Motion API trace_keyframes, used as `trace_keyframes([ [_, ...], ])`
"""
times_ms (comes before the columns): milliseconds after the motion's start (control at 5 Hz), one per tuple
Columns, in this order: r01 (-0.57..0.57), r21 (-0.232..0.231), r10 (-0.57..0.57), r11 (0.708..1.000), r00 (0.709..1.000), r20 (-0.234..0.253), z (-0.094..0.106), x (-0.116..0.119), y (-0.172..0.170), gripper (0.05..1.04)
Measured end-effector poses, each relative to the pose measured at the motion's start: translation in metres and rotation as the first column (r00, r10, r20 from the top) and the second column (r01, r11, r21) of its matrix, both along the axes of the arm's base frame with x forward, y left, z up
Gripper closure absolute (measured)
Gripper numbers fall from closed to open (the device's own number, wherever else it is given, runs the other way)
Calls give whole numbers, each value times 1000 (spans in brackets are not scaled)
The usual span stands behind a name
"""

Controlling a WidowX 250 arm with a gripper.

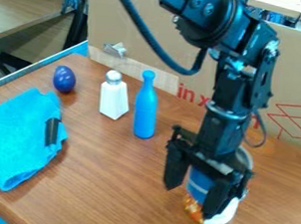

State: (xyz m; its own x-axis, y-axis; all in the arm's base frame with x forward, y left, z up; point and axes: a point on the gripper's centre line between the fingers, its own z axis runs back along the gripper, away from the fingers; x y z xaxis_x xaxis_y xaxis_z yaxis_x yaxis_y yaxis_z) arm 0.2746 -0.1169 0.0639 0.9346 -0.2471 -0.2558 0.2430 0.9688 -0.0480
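Observation:
The black gripper (189,200) hangs low over the right part of the table, its two fingers apart. Just behind it and partly between its fingers is a can (199,185) with a blue, white and orange surface, largely covered by the gripper; whether they touch, I cannot tell. To the left, a blue bottle (145,108) stands upright beside a white shaker with a silvery cap (114,98). A dark blue egg-shaped object (64,79) lies farther left. A folded bright blue cloth (16,138) with a small black object (51,131) on it lies at the left.
The wooden table (116,180) has a blue edge at its back left. A cardboard panel (147,33) with red print stands along the back, a metal clip (115,49) on it. Another wooden surface (23,6) is at the upper left.

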Motion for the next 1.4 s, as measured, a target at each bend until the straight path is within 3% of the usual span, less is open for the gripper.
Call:
trace_keyframes([
  [600, -38, 55, 33, 998, 995, 94, 5, 42, 24, 83],
  [800, -81, 47, 70, 996, 977, 200, 24, 40, 37, 83],
  [1000, -123, -8, 121, 992, 955, 271, 45, 16, 48, 82],
  [1200, -92, -58, 105, 994, 951, 292, 70, -11, 58, 82],
  [1400, -95, 11, 92, 995, 982, 166, 64, -54, 88, 83],
])
